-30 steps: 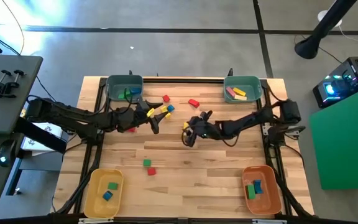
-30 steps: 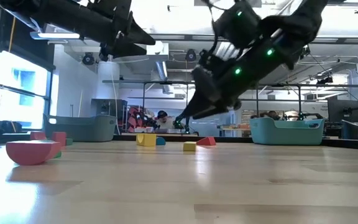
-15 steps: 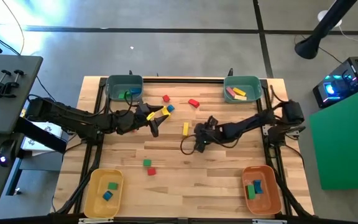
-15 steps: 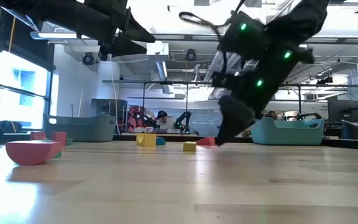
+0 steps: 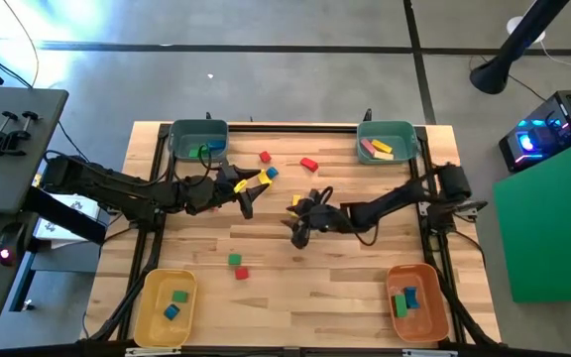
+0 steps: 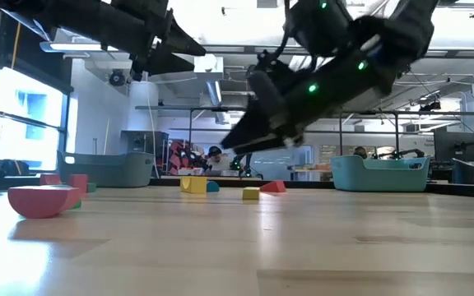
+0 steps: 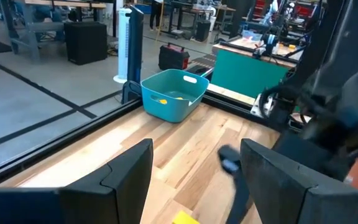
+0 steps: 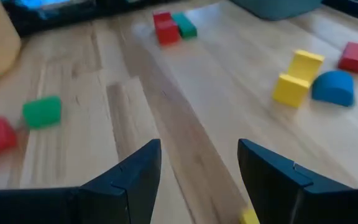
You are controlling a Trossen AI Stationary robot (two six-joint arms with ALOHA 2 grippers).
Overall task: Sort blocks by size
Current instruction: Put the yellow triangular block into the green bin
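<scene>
Right gripper (image 5: 300, 226) is hovering mid-table with its fingers spread and nothing between them, and a small yellow wooden bar (image 5: 295, 202) sits just beside it. My guess is that's the pick I'm lining up. In the right wrist view a corner of yellow peeks in by one finger, so I'm close but not over it. I can't honestly tell which way the bar's long axis runs, since the arm covers most of it from above.

Left gripper (image 5: 249, 194) is parked up near the teal plastic bin (image 5: 181, 132) at the back left, fingers also apart and empty, right by a little cluster of yellow blocks (image 5: 264, 176) and a blue half-round block (image 5: 273, 172) (probably the next batch).

Other loose stuff: a red wedge-ish block (image 5: 309, 164) toward the back, angled a bit off the table's edges, plus a green cube (image 5: 234, 260) and red cube (image 5: 241, 273) side by side toward the front. The remaining bins already hold a few blocks, so sorting looks partway done.
</scene>
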